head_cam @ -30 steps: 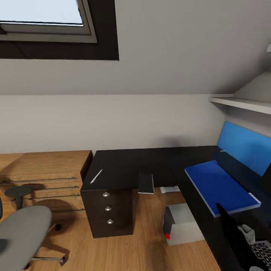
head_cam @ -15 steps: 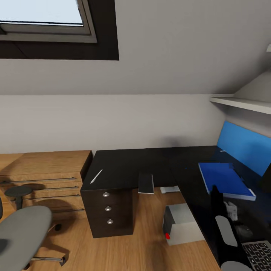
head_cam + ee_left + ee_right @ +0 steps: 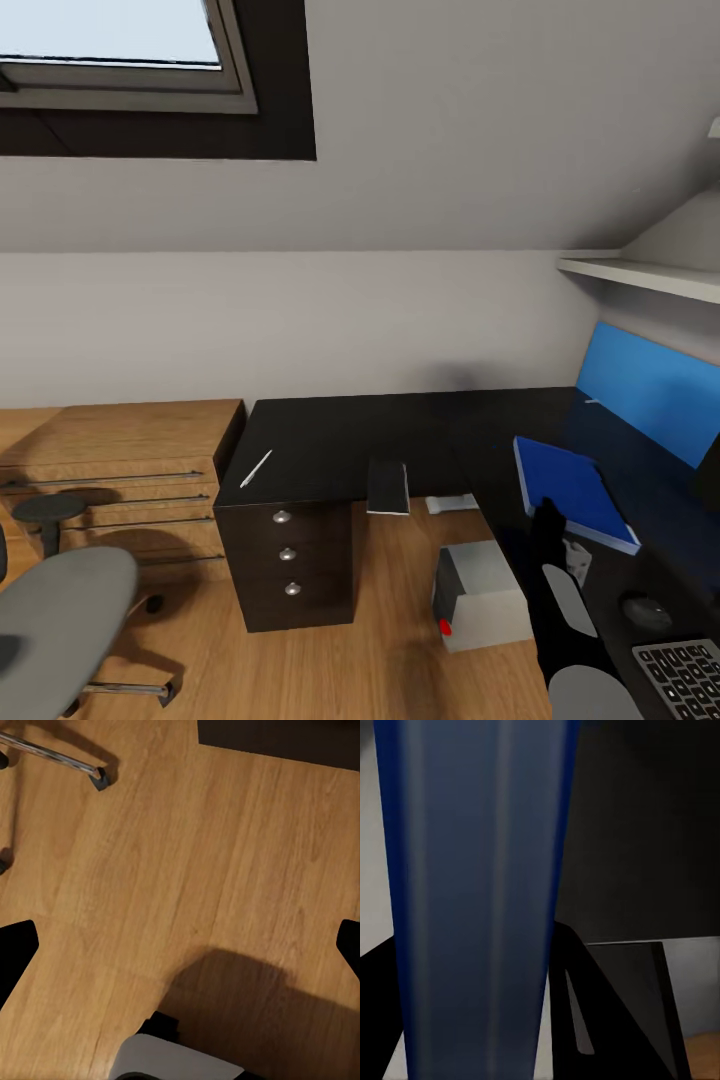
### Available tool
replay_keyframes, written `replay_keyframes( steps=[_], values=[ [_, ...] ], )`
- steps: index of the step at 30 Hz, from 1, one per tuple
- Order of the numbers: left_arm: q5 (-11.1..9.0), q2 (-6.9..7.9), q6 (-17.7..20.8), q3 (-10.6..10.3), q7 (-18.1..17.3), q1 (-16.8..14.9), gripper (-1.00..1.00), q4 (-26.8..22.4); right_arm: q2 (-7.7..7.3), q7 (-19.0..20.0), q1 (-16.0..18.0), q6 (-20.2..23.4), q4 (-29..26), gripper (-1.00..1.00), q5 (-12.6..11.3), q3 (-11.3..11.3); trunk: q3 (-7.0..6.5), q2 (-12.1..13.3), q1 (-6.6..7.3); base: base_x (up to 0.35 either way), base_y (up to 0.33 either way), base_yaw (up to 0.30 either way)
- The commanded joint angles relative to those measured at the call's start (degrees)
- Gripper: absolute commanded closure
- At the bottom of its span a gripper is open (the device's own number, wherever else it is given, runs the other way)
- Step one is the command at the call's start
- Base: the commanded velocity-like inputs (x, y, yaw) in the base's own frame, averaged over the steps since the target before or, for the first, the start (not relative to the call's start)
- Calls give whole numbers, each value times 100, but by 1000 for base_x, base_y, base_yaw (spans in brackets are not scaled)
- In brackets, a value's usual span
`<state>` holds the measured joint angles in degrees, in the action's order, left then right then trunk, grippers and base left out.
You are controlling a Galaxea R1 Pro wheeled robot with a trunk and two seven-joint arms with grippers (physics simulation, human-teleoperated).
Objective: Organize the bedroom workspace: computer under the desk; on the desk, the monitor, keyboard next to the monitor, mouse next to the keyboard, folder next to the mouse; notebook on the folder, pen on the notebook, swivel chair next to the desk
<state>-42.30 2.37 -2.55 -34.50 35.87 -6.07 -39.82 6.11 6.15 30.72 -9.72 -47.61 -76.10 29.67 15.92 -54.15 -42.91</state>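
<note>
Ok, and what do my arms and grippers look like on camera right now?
Right arm: glossy black casing with pale-grey oval panels, a rounded grey cap lower down and a small light-grey block at the wrist. Right gripper: plain black, with flat tapering fingers. Left gripper: black, blunt-tipped fingers. I can see no cables or markings.

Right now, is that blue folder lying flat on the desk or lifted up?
Lifted and tilted. The blue folder slants above the desk, its near end at the right tool; the right wrist view has it between the tool's fingers.
</note>
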Motion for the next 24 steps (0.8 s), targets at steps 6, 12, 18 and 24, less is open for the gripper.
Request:
replay_keyframes(
  steps=[6,12,18,24],
  values=[
    [-59,9,-26,-54,43,-8,-100,-8,4,35,5,-2,7,100,-60,13,7,-6,-1,0,0,0],
    [-59,9,-26,-56,43,-8,-100,-8,1,56,5,-16,110,100,-38,13,7,-6,-1,0,0,0],
    [-59,9,-26,-56,43,-8,-100,-12,-41,-111,5,-20,305,100,16,-18,7,-6,-1,0,0,0],
    [-59,15,-26,-56,43,-8,-100,-16,-50,-152,5,-25,338,100,26,-22,7,-6,-1,0,0,0]
  ],
)
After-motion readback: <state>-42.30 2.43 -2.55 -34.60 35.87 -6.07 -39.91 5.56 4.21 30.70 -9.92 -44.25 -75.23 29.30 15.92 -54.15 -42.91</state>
